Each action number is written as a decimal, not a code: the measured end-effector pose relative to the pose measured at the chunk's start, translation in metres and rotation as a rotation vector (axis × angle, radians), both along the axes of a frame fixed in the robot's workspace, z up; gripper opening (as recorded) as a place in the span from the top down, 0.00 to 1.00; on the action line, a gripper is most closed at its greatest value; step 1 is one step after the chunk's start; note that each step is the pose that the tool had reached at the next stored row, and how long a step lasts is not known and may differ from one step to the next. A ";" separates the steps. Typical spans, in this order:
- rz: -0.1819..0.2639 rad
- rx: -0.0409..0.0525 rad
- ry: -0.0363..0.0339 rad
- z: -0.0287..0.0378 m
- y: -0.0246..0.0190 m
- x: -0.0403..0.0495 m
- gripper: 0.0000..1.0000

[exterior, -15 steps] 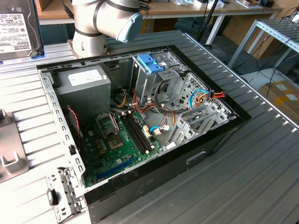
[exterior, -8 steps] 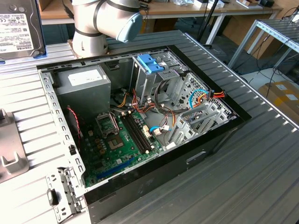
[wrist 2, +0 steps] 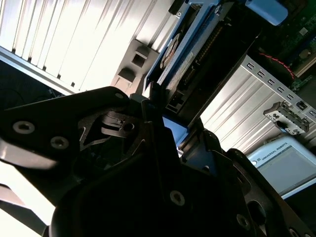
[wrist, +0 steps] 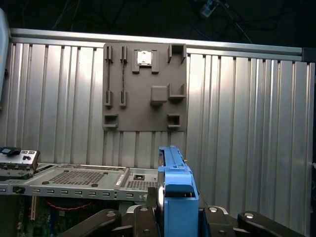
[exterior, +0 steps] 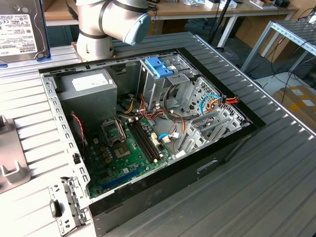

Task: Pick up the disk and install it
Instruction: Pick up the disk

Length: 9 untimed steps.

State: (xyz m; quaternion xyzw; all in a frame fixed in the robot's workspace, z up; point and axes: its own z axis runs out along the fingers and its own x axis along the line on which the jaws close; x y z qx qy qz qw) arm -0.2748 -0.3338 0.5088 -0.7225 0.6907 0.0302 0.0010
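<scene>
1. state. the pincer is closed on the disk, which it grips edge-on at one end, with a blue side rail facing the first wrist view. in the exterior view the disk stands upright at the upper left of the frame, above the desk and well apart from the computer case at frame centre.

2. hazards (judgement).
- slip or tilt: the hold covers a narrow strip of one end, so the free end could swing under a fast move.
- misalignment: if the blue rails meet the drive cage at an angle, the disk could jam against the metal.
- snagging: the cable bundle lies just beside the cage and could catch a corner of the disk.
- collision: the blue latch stands on top of the cage and could be struck on the way in.

3. count.
- disk: one
- arm: one
- pincer: one
- computer case: one, lid off
- drive cage with blue latch: one
- grey power supply: one
- grey fixture plate on the desk: one
</scene>
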 end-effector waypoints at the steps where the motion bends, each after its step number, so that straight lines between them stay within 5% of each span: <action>1: 0.000 0.0000 0.0000 0.0000 0.0000 0.0004 0.63; 9: 0.000 0.0001 -0.0001 -0.0001 0.0000 0.0039 0.63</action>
